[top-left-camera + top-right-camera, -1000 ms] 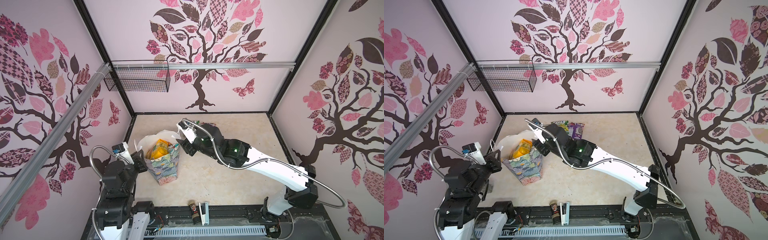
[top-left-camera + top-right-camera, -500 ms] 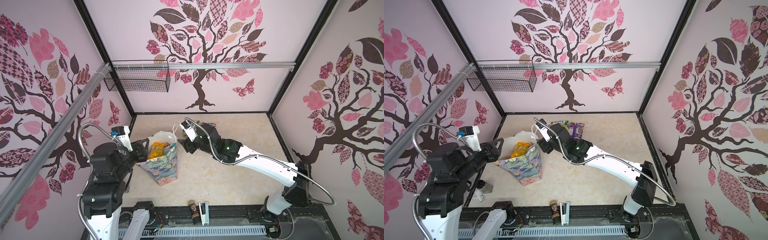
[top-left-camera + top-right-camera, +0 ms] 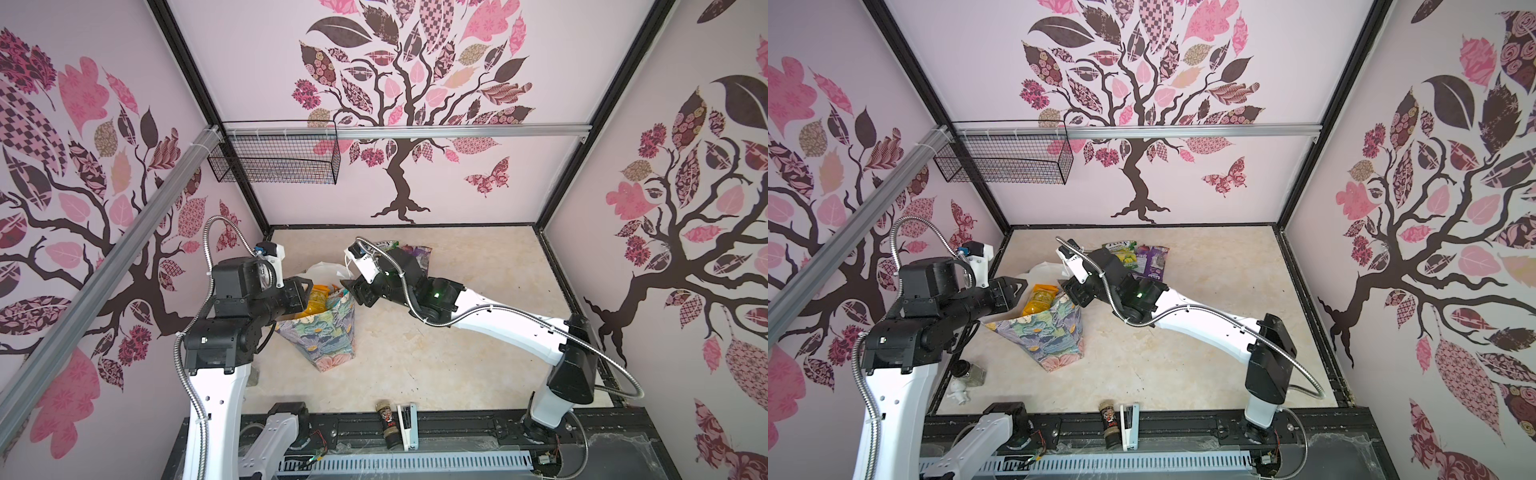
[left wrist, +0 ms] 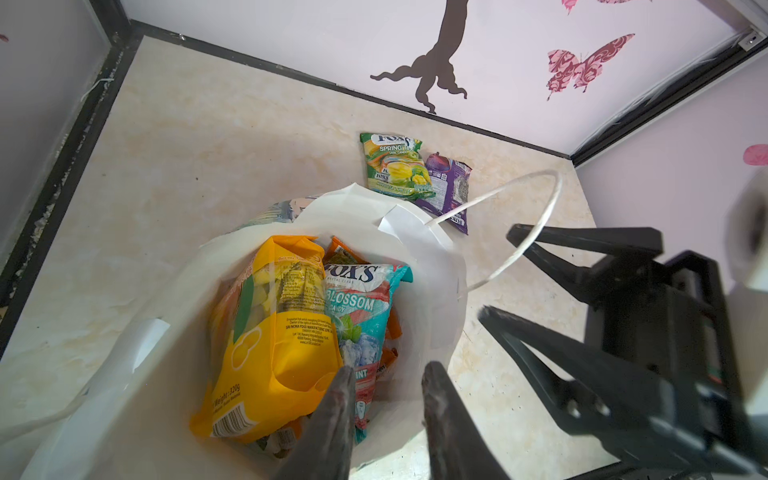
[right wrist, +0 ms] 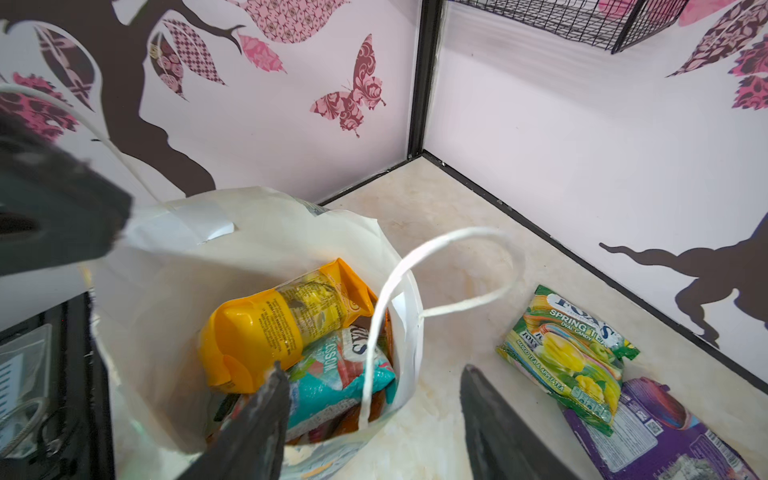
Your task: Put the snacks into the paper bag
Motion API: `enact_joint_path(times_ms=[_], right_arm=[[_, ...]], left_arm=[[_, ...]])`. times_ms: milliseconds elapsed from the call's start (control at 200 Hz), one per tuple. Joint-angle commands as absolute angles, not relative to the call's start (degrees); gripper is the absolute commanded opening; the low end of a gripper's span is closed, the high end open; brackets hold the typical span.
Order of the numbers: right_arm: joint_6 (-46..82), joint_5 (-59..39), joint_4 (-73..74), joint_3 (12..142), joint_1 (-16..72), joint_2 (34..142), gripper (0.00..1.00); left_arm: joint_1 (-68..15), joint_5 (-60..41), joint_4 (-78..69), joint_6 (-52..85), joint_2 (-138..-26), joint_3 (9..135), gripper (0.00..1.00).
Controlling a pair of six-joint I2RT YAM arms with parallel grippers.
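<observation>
- The paper bag stands at nine o'clock from the floor's centre, with its mouth open upward so packets can drop in.
- The right gripper has its fingers wide apart and clamps nothing. It straddles the bag's three o'clock rim beside the cord handle, apparently to keep the mouth spread.
- The left gripper hovers over the mouth from the nine o'clock side, fingers slightly apart and empty.
- A yellow packet and a teal packet lie inside the bag, over an orange packet.
- A green-yellow packet overlaps a purple packet on the floor at the bag's one o'clock. These are likely the next to go in.
</observation>
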State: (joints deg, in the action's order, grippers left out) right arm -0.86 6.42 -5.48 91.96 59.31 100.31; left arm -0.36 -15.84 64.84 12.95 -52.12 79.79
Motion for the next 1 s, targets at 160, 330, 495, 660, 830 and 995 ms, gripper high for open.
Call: enact_joint_path(times_ms=[160,330,495,660,830,995], right_arm=[[0.2,5.7,-2.9,94.4,59.0,101.0,0.09],[0.7,4.2,0.5,89.2,59.0,96.4,0.00],[0.7,3.6,6.6,82.5,59.0,91.9,0.00],[1.0,1.1,7.4,81.3,59.1,91.0,0.00],[1.1,0.7,7.3,81.2,59.2,91.4,0.00],[0.9,0.4,7.7,81.3,59.3,91.3,0.00]], left_arm=[[-5.4,-9.8,71.3,10.1,-55.7,82.8,0.27],[-5.4,-5.6,70.8,10.1,-58.9,83.2,0.27],[-5.4,-4.2,73.3,8.6,-66.4,86.4,0.23],[-5.4,-3.4,76.3,7.4,-71.2,90.0,0.09],[-5.4,-1.6,80.5,6.2,-74.2,91.3,0.00],[-5.4,-1.7,78.6,6.5,-76.1,88.0,0.00]])
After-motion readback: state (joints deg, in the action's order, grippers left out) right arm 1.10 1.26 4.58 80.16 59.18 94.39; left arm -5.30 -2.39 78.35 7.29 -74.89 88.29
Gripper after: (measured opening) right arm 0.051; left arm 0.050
